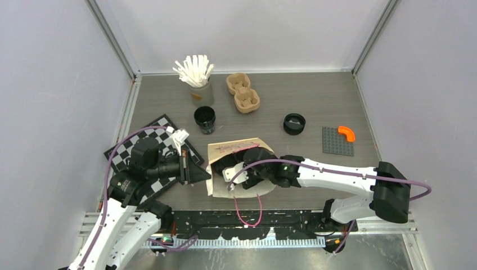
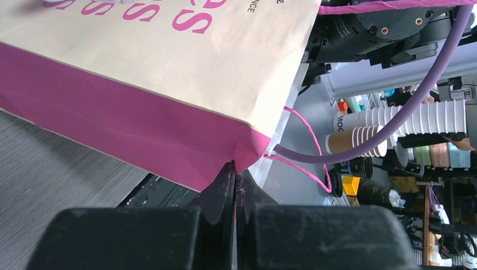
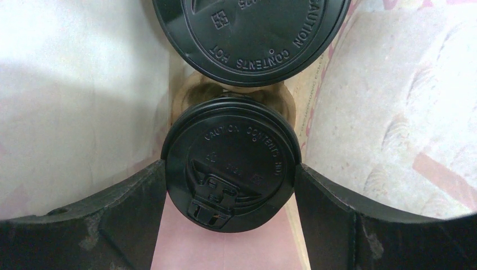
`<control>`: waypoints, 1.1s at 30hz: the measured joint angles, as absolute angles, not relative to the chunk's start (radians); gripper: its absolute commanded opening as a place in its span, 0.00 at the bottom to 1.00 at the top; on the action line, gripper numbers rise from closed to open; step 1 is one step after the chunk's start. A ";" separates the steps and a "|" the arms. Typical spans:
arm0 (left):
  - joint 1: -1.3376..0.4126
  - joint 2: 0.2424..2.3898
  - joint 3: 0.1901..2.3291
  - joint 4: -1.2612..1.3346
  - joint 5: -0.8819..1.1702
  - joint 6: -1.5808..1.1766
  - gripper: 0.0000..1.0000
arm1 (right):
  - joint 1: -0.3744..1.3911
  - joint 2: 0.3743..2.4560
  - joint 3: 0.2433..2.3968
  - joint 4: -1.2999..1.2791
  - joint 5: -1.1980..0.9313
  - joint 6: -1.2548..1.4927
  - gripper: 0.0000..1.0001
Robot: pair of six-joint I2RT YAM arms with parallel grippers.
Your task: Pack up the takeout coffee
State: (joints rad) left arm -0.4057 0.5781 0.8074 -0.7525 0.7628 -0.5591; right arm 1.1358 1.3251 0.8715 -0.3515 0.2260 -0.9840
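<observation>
left gripper [image 2: 235, 169] clamped on paper bag [image 2: 169, 73] corner to steady it; right gripper [image 3: 230, 188] jaws wide, gripping lidded cup [image 3: 230, 157] inside, 2nd cup [image 3: 253, 28] at 12 o'clock.

Overhead view from behind, left wrist close beside paper bag [image 1: 228, 149], right wrist inside it

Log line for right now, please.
left gripper: shut on bag corner | right gripper: inside bag, closed around lidded cup | second lidded cup: in bag | table: open cup, loose lid
</observation>
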 measured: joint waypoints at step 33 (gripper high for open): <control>-0.406 0.591 0.805 -0.722 0.757 -0.569 0.00 | 1.116 1.327 0.877 -0.365 0.251 -0.962 0.82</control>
State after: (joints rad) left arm -0.4057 0.5907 0.8055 -0.7223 0.7567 -0.5686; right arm 1.1156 1.3273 0.8772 -0.3653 0.2508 -0.9619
